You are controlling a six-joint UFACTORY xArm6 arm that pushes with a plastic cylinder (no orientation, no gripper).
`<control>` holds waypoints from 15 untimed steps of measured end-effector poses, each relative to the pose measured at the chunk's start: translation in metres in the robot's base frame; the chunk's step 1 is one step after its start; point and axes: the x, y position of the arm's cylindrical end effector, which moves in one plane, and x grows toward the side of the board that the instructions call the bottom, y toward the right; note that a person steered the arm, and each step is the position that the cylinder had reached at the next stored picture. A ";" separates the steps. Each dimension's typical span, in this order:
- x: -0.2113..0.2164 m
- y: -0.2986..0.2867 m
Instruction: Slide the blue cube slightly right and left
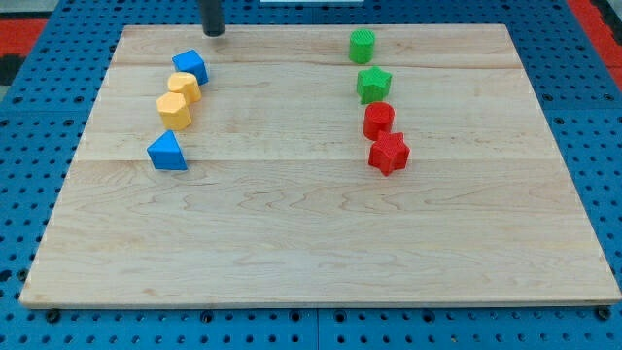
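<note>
The blue cube (190, 66) sits near the top left of the wooden board (311, 233). My tip (213, 32) is at the board's top edge, just above and to the right of the blue cube, a short gap away and not touching it. Directly below the cube, touching it, is a yellow block (184, 87), then a second yellow block (175, 111). A blue triangular block (167, 152) lies further down.
On the right half stand a green cylinder (362, 45), a green star (373, 85), a red cylinder (378, 120) and a red star (389, 153) in a column. Blue pegboard surrounds the board.
</note>
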 end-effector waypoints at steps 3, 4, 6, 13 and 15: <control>0.074 -0.072; 0.105 -0.068; 0.099 -0.004; 0.076 0.072; 0.076 0.062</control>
